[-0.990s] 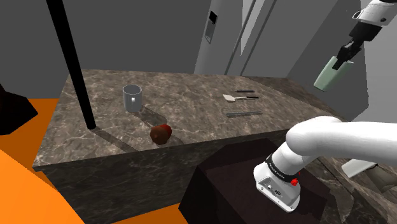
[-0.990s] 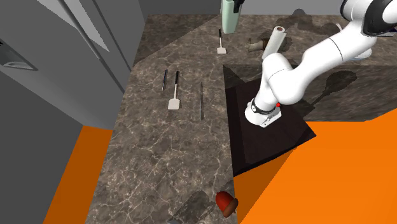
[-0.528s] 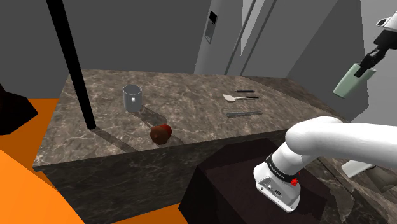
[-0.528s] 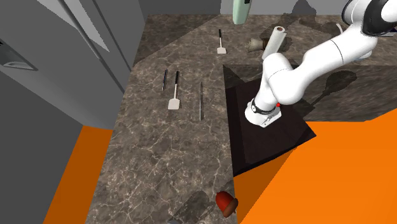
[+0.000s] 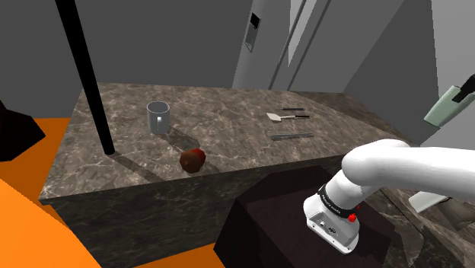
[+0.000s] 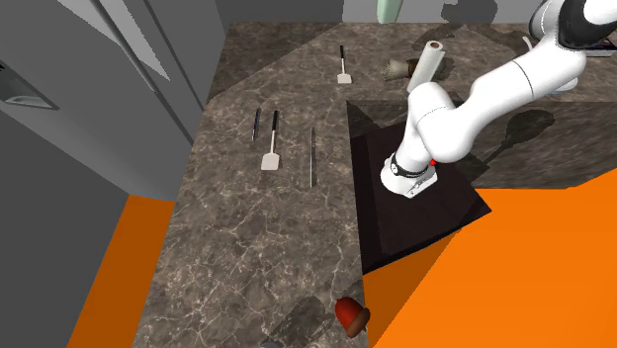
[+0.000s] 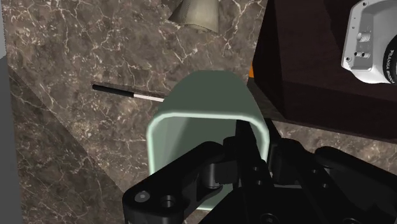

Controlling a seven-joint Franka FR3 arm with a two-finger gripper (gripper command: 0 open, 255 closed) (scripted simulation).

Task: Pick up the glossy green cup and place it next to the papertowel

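A pale green cup (image 7: 200, 118) hangs in the air over the marble counter, open mouth toward the wrist camera. My gripper (image 7: 253, 145) is shut on its rim, one black finger inside the wall and one outside. In the shoulder view the cup (image 5: 449, 106) is tilted at the far right edge, with the gripper (image 5: 466, 86) just above it. From the second exterior view the cup (image 6: 388, 9) is cut by the top edge. The white papertowel roll (image 6: 427, 63) lies on the counter a little below and to the right of it.
A brownish object (image 6: 398, 68) lies against the papertowel, and a spatula (image 6: 343, 65) lies left of it. More utensils (image 6: 271, 139) lie mid-counter. A grey mug (image 5: 157, 116), a red fruit (image 5: 192, 160) and a black pole (image 5: 85, 76) stand farther off. The dark stand (image 6: 420, 183) carries the arm.
The gripper has carried the cup steadily toward the shoulder view's right edge. In the second exterior view it has drifted right and up, partly past the top edge.
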